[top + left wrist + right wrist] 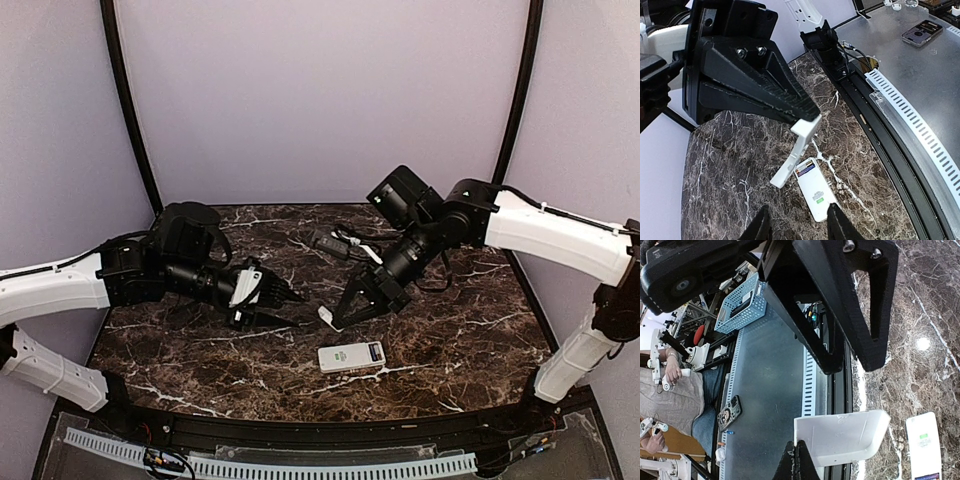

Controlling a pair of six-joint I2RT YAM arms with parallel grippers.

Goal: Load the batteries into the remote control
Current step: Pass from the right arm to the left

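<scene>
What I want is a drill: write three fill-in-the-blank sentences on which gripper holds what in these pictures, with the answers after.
1. The white cover is pinched in the ___ gripper.
2. The remote control lies on the table, held by ___ gripper.
3. The left gripper holds ___.
Missing words: right; neither; nothing.
</scene>
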